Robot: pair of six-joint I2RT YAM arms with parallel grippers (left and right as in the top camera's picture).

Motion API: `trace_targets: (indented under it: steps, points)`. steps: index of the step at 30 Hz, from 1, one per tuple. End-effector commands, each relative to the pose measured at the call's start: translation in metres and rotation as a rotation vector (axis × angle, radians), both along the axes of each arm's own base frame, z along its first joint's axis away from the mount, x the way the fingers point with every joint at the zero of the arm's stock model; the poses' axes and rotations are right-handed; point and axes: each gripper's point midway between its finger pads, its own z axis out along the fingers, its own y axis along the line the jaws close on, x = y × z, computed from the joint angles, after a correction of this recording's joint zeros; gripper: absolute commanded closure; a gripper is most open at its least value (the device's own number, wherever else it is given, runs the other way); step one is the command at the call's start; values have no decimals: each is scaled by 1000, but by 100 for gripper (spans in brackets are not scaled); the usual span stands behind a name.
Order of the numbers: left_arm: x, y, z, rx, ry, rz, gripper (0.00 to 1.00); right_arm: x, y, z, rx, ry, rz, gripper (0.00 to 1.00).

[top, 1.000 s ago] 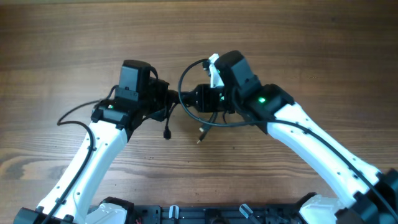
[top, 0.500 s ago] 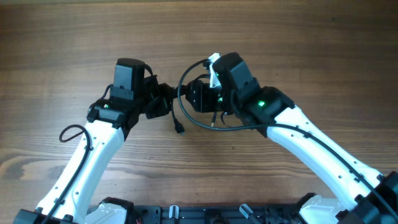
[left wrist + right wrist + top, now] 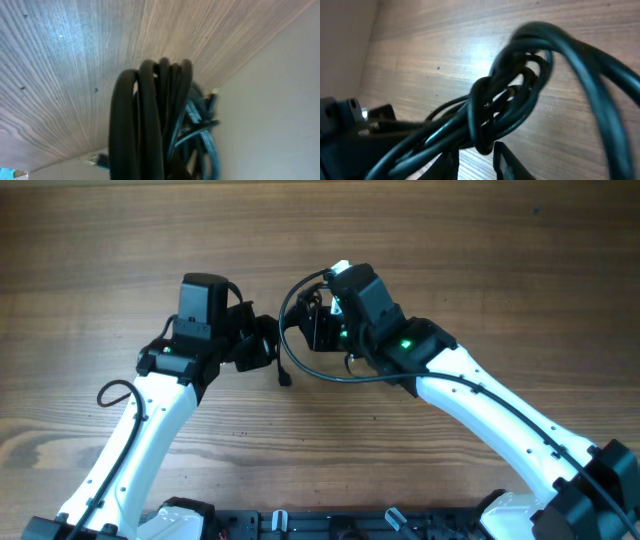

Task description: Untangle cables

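- The cables [image 3: 283, 320] are one dark bunch held over the middle of the wooden worktop [image 3: 480, 240], strung between the two claws, which face each other close together
- The left claw [image 3: 262, 345] reaches in from the left side of the worktop and is clamped tight on the cables
- In the left wrist view several black strands rise side by side from the bottom edge and bend over in a tight arch, with more tangled strands behind them to the right; they hide that claw's own fingers
- The right claw [image 3: 312, 330] reaches in from the right side, just beside the left one, at the other end of the bunch
- In the right wrist view its fingers [image 3: 506, 162] stand a little apart with bare wood showing between them
- A knot [image 3: 485, 130] of looped strands sits right at their tips, its lowest loop dipping between them; I cannot tell whether they pinch it
- One wide loop, the right arm's own cable, bows out to the left, and another sags toward the near edge
- A plug end [image 3: 284, 380] dangles below the left claw on the near-edge side; whether it touches the worktop I cannot tell
- A green light [image 3: 405, 345] glows on the right arm [image 3: 470, 395]
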Motion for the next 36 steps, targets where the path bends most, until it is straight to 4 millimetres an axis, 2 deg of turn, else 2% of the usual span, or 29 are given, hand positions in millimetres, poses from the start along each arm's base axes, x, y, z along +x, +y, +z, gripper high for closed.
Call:
trace_targets:
  steps: [1,5,10,11,14,15,16,18,22,23,25,29,34,35,36]
  points:
    - [-29,-33,17,-179,136,-48,96,26,-11,-6,-61,-74,-103,83]
    - [-35,-40,16,-175,148,-71,96,35,-22,-5,-108,-117,-158,96]
    - [-36,-41,16,-150,108,-116,96,34,-23,-7,-142,-134,-116,96]
    - [-33,-38,15,-115,62,-142,96,30,-21,-9,-160,-144,-52,96]
    - [-9,-2,-1,242,-172,-220,96,18,-25,-6,-110,-85,47,95]
    - [-1,18,-8,439,-256,-289,96,13,-25,12,-30,-98,138,96]
    - [0,29,-11,553,-291,-347,96,8,-25,27,26,-118,201,96]
    - [3,40,-14,711,-359,-477,96,-5,-34,65,137,-174,301,96]
    - [3,42,-14,845,-462,-692,94,-23,-63,121,271,-256,341,96]
    - [3,42,-14,865,-480,-726,92,-27,-72,133,305,-272,349,96]
    - [4,46,-15,910,-489,-755,96,-33,-87,148,372,-283,374,96]
    - [7,52,-14,950,-487,-752,96,-38,-104,155,453,-242,400,96]
    - [11,57,-12,1020,-517,-800,96,-15,-151,143,428,-204,221,96]
    - [13,50,-9,1018,-567,-839,96,-13,-154,138,408,-193,197,96]
    - [18,33,0,992,-688,-919,96,-13,-153,127,361,-165,169,96]
